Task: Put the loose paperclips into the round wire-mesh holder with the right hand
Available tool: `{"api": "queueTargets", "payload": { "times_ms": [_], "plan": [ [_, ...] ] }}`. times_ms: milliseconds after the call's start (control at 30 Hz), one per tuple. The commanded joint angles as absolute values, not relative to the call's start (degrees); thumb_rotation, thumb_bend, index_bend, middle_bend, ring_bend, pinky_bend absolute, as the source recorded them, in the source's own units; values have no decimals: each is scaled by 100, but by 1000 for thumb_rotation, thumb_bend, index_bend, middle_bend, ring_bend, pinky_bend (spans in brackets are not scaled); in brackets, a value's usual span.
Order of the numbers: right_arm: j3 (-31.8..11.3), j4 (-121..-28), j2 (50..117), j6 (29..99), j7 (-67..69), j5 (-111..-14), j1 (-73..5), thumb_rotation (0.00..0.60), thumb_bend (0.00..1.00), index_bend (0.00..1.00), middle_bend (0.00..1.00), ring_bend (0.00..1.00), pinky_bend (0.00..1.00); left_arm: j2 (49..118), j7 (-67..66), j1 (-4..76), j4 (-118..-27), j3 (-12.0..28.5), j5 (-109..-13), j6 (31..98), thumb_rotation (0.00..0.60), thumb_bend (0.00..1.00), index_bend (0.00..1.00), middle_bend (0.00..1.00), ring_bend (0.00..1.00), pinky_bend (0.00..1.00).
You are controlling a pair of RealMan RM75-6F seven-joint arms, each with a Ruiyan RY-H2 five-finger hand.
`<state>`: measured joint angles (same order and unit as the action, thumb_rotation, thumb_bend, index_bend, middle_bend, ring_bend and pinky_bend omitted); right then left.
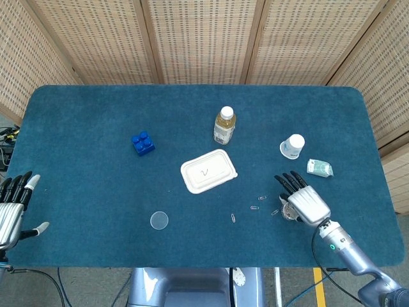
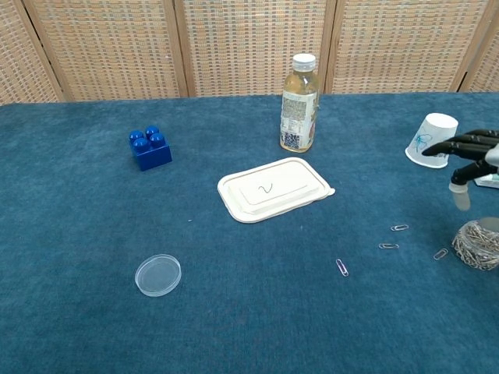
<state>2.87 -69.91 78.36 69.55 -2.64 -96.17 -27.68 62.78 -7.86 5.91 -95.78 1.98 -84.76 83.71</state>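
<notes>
Right hand (image 2: 470,156) above wire-mesh holder (image 2: 476,245), fingers spread, holding nothing. Head view hides holder under hand; chest view shows it. Four paperclips (image 2: 388,246) left of holder. Left hand (image 1: 13,204), head view only, released.

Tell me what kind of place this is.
Probably a robot test or data-collection station, not a home: a table covered in blue felt, woven rattan screen panels closing it off, and unrelated props laid out, such as a blue toy brick and a drink bottle.
</notes>
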Motion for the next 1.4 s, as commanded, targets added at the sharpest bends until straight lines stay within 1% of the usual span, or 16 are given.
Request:
{"api": "queueTargets", "payload": {
  "times_ms": [33, 200, 300, 400, 567, 700, 1133, 1400],
  "plan": [
    [167, -7404, 7639, 6970, -326, -9603, -2848, 600, 304, 489, 53, 0, 6, 6272, -776, 588, -9580, 198, -8483, 8380, 600, 0, 0, 0, 0, 0],
    [107, -8058, 7512, 6585, -354, -9433, -3002, 600, 304, 489, 53, 0, 6, 6268, -769, 591, -9577, 190, -8500, 8376, 600, 0, 0, 0, 0, 0],
    [87, -8266, 7561, 6315, -475, -9325, -3101, 600, 304, 489, 53, 0, 6, 6270, -774, 588, -9575, 187, -8506, 8382, 600, 0, 0, 0, 0, 0],
    [40, -8453, 7753, 5915, -666, -9141, -3260, 600, 305, 489, 53, 0, 6, 6278, -778, 597, -9564, 196, -8485, 8363, 600, 0, 0, 0, 0, 0],
    [-110, -8449, 8134, 5383, -1075, -8723, -3481, 600, 305, 489, 53, 0, 6, 6283, -778, 612, -9550, 207, -8447, 8325, 600, 0, 0, 0, 0, 0],
    [-172, -8392, 8367, 5111, -1376, -8450, -3593, 600, 305, 489, 53, 0, 6, 6281, -750, 618, -9526, 215, -8414, 8302, 600, 0, 0, 0, 0, 0],
    [-206, -8221, 8842, 4897, -1782, -8414, -3877, 600, 306, 489, 54, 0, 6, 6294, -725, 659, -9473, 245, -8317, 8210, 600, 0, 0, 0, 0, 0],
    [-225, -8226, 8863, 4652, -2313, -8100, -4011, 600, 307, 489, 55, 0, 6, 6289, -724, 665, -9476, 245, -8309, 8201, 600, 0, 0, 0, 0, 0]
  ]
}}
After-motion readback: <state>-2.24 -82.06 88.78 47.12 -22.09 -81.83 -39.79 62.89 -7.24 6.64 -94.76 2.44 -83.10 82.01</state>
